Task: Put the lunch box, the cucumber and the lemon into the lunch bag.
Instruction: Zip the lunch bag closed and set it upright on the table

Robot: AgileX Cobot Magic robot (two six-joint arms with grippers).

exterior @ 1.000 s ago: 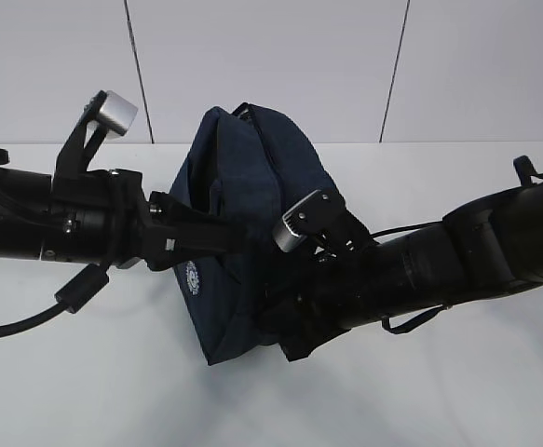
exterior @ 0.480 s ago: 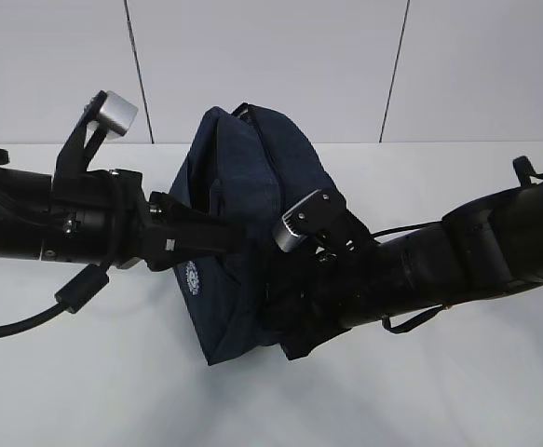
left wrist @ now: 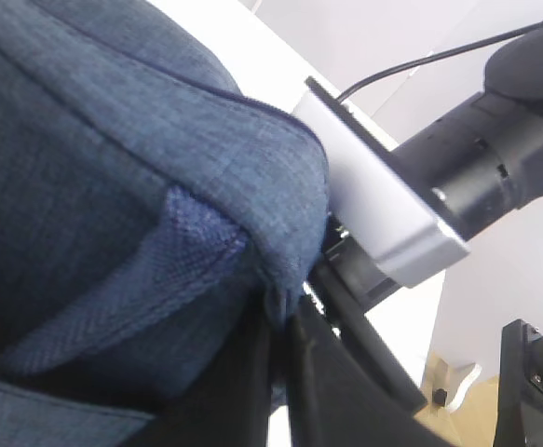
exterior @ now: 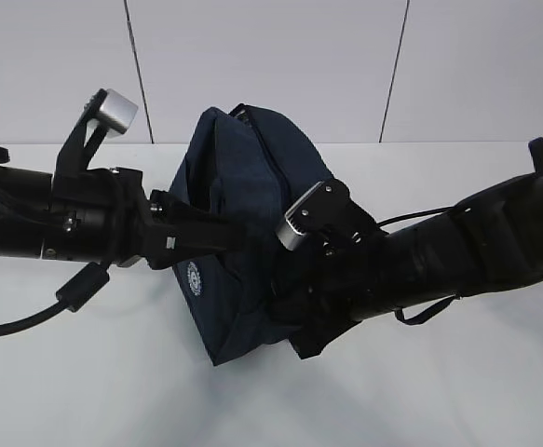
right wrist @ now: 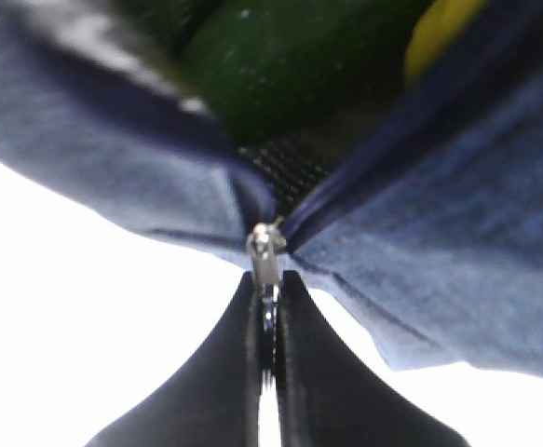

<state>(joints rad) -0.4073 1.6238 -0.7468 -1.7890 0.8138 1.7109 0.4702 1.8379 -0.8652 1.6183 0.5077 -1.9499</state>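
The right claw (right wrist: pixel 269 326) pinches the silver zipper pull (right wrist: pixel 265 253) of the navy lunch bag (exterior: pixel 243 200), its black jaws pressed together on the metal tab. Inside the gap, at 12 o'clock from the pull, sit the dark green cucumber (right wrist: pixel 280 51) and, at 1 o'clock, a sliver of the yellow lemon (right wrist: pixel 439 28). The left claw (left wrist: pixel 280 358) clamps a fold of the bag's fabric at its 9 o'clock side. A small round white logo (exterior: pixel 193 277) marks the bag; its lettering is too small to read. The bag stands on a white table (exterior: pixel 85 382).
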